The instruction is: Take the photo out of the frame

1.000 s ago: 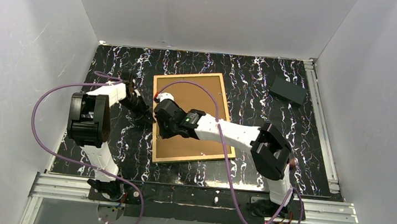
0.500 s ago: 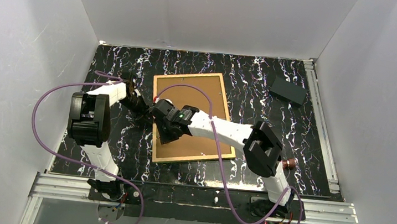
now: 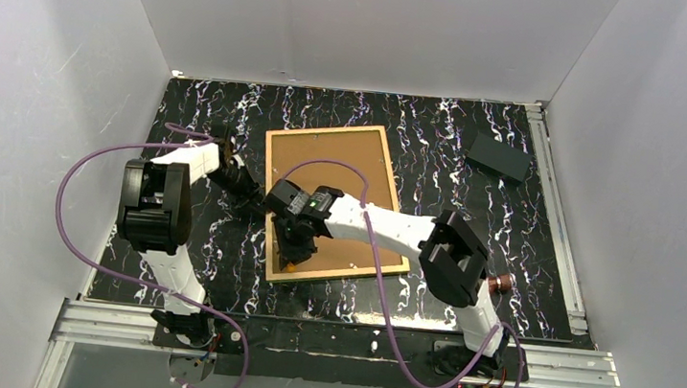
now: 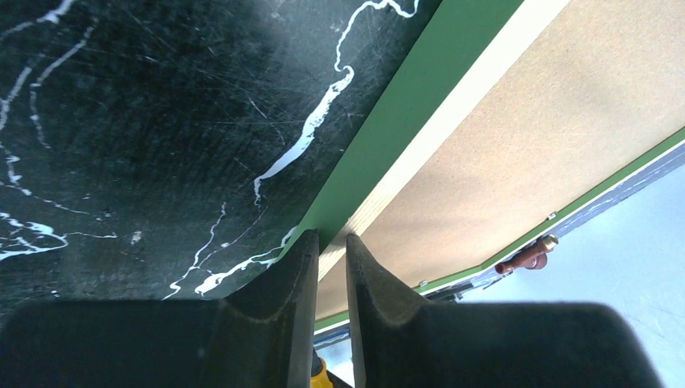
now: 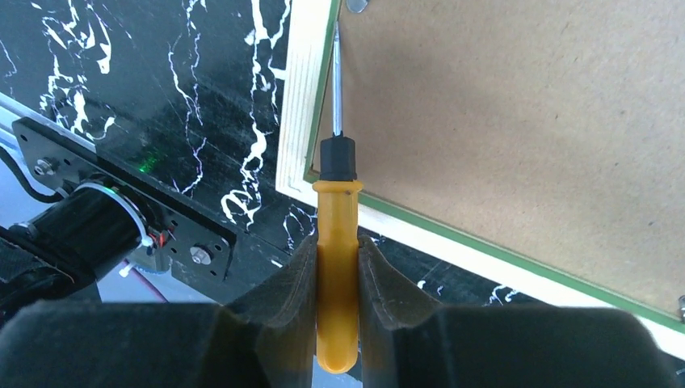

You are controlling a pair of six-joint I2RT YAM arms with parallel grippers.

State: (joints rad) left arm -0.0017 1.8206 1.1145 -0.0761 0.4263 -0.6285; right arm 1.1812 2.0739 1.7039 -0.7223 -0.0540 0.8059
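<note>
Since a second ago the right gripper [image 5: 337,244] has slid along the frame's left side toward its near-left corner, and the right arm's elbow has swung in with it; the frame [image 3: 324,130] itself lies where it was.

It rests face down on the black marbled table [image 3: 443,127], left of centre, turned a little out of square with the table's edges; its pale wooden back and a thin green lip show in the right wrist view; the brown backing panel [image 3: 347,170] fills it, so the photo is hidden from every view.

Clamped between the right gripper's jaws is the yellow handle of a screwdriver [image 5: 337,202]; its black collar and metal shaft lie along the frame's inner left edge, the tip pointing at a small metal tab at the top of that view.

At the frame's left edge sits the left gripper [image 4: 329,239]; its jaws are drawn nearly together with only a thin slit between, and the frame's pale rim runs into that slit; whether they actually pinch it cannot be told.

Further out, a dark grey box [image 3: 498,156] lies near the far right corner; a small copper-coloured cylinder [image 3: 498,283] sits beside the right arm's elbow.
</note>
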